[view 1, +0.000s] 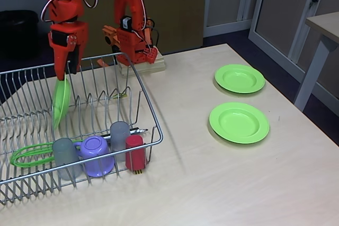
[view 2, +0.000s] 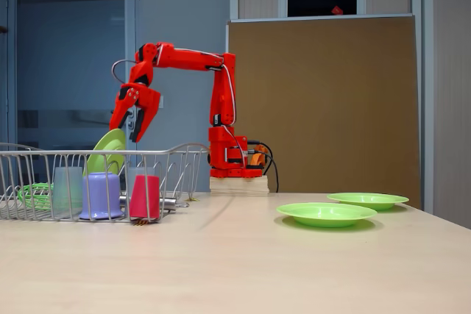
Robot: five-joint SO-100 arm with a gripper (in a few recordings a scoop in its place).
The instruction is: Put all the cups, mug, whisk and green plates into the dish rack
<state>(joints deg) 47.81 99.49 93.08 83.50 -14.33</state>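
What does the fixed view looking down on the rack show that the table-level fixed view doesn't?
Looking down: the whisk lying along the rack floor, and two grey cups standing apart. Table level: the gripper with jaws spread over the upright plate. Both: dish rack, purple mug, red cup, two plates on the table.
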